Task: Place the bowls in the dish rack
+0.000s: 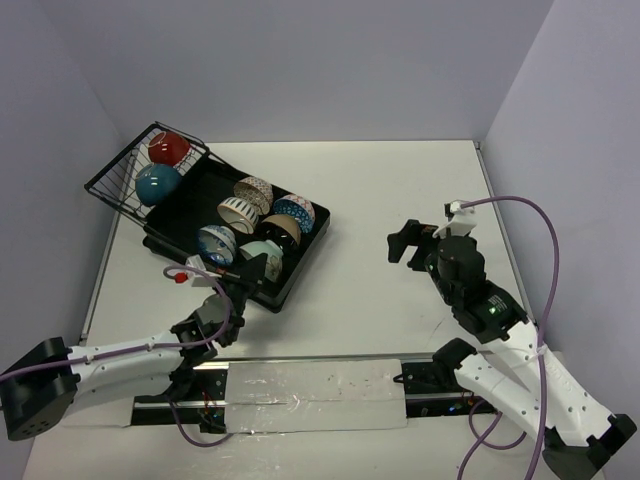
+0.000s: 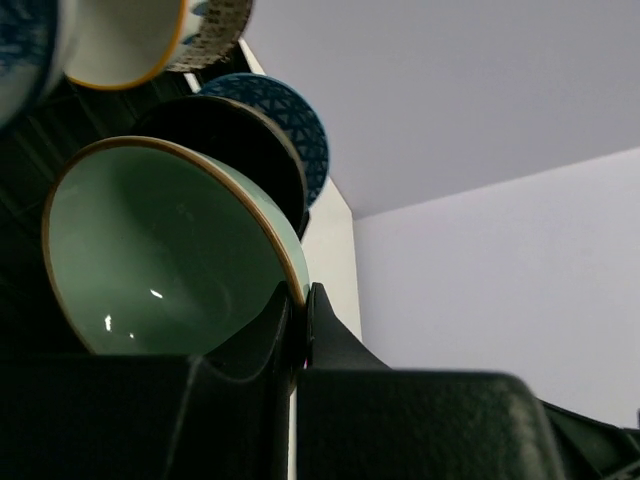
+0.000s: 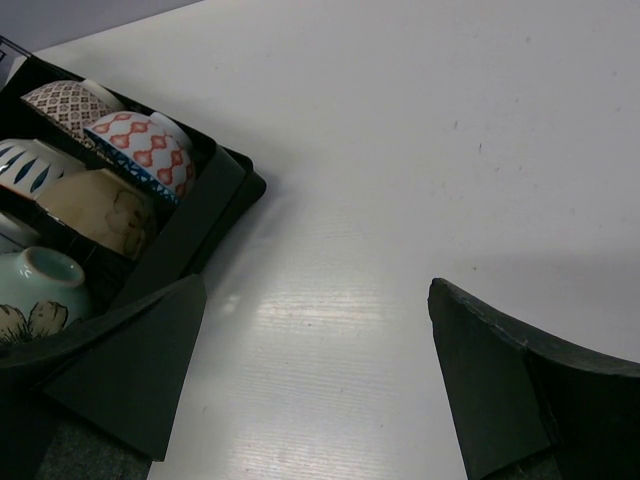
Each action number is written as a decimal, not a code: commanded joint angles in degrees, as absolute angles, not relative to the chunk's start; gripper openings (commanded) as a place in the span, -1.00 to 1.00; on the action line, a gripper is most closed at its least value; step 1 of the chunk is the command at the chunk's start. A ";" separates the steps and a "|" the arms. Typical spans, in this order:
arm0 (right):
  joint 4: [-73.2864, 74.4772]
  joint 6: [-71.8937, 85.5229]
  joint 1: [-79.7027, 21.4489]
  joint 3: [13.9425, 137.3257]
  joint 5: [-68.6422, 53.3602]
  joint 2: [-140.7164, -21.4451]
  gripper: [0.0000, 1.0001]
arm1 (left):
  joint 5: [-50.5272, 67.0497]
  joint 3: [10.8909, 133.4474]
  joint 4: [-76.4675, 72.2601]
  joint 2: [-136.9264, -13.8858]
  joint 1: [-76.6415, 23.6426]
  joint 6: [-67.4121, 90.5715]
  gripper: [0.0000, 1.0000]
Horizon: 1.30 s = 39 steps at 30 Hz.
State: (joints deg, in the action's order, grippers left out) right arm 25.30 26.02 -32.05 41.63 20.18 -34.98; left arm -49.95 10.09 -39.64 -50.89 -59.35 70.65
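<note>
One mint green bowl stands on edge at the dish rack's 6 o'clock corner, mouth toward 8 o'clock, foot toward 3; round, so no long axis. My left jaws pinch its rim, shut tight; my right jaws gape empty over the tabletop. Risk: released crookedly, it could roll over the low rim.

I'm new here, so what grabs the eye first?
The dish rack at far left is crowded with patterned bowls. The left fingers pinch a mint green bowl by its rim at the rack's near corner; the right fingers hang open over the white table.
</note>
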 commanded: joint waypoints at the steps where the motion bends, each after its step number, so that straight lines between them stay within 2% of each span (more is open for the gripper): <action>1: 23.82 25.49 -33.13 42.01 21.80 -34.19 1.00 | -56.25 8.53 -46.13 -50.80 -60.21 73.57 -1.00; 11: 23.73 25.05 -34.63 41.92 22.32 -33.66 1.00 | -57.48 8.70 -50.81 -55.54 -60.21 73.82 -1.00; 18: 23.38 25.05 -34.89 41.66 22.41 -33.05 1.00 | -56.16 14.93 -30.61 -55.11 -60.21 84.45 -0.97; 22: 23.29 25.14 -34.98 41.40 22.50 -32.70 1.00 | -56.51 16.79 -19.97 -54.06 -60.47 89.64 -0.70; 24: 23.20 25.14 -34.98 41.31 22.50 -32.61 1.00 | -56.60 17.05 -18.38 -53.09 -60.73 90.09 -0.63; 30: 22.94 25.14 -34.98 40.96 22.32 -32.43 1.00 | -56.69 17.58 -13.37 -51.94 -61.43 92.80 -0.59; 39: 22.76 25.14 -34.98 41.04 22.15 -32.34 1.00 | -56.78 22.75 -4.15 -51.50 -61.87 92.02 0.17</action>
State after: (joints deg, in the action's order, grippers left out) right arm 25.19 25.63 -34.37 40.86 21.39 -32.84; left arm -56.75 18.81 -9.50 -52.34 -61.43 91.31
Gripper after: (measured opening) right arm 0.999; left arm 0.559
